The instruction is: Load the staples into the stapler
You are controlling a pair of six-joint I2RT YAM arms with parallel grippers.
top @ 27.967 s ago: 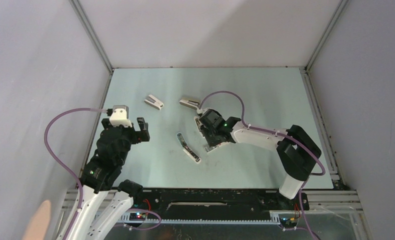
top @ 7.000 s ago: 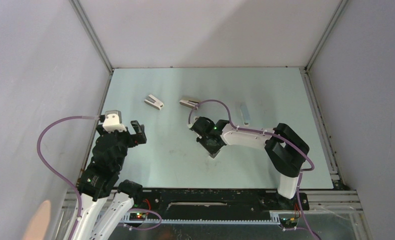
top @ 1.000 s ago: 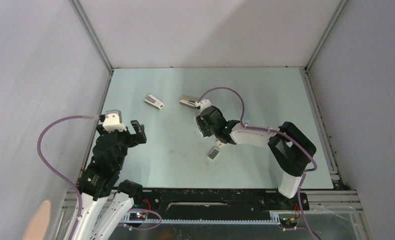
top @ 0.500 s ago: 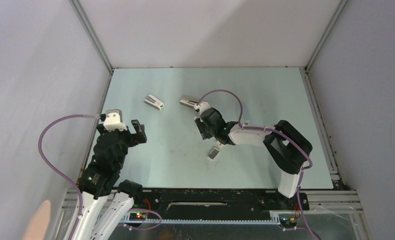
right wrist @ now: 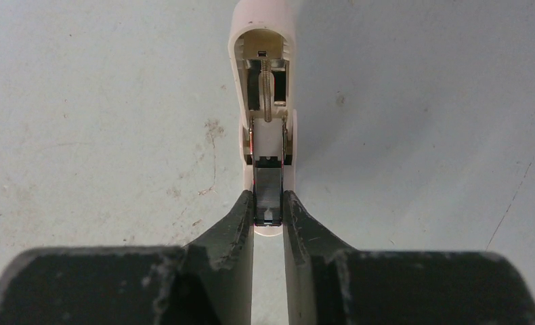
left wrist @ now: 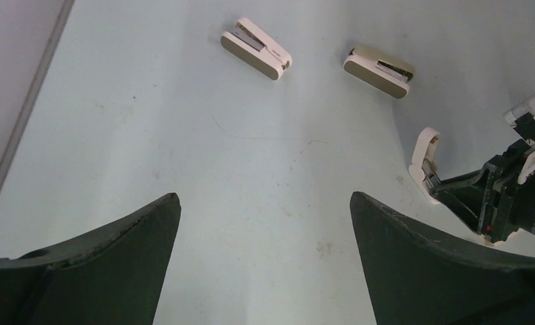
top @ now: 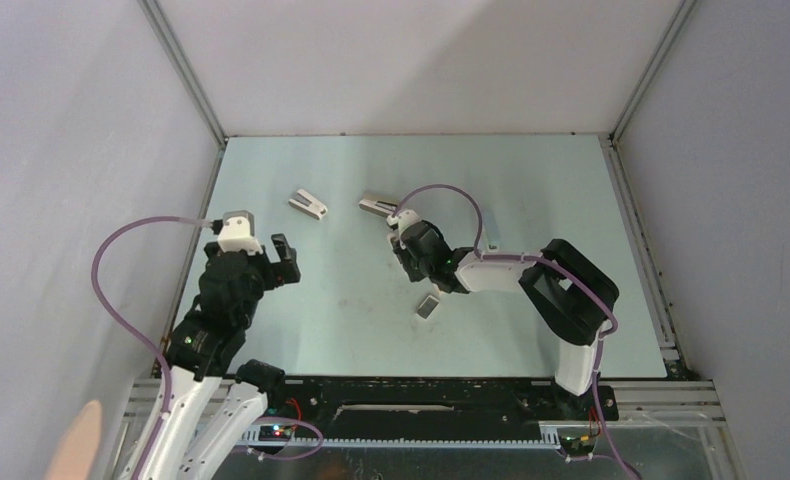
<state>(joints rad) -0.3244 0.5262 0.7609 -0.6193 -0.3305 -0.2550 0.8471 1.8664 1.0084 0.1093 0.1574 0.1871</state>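
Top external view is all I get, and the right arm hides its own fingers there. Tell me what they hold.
Observer: In the right wrist view, the right gripper is shut on the stapler, pinching its near end.
Operator: Describe the stapler's state.
Observer: It is hinged open, and its spring shows bare.
Operator: Check the left gripper.
Observer: In the left wrist view, the left gripper is open with nothing between its fingers.
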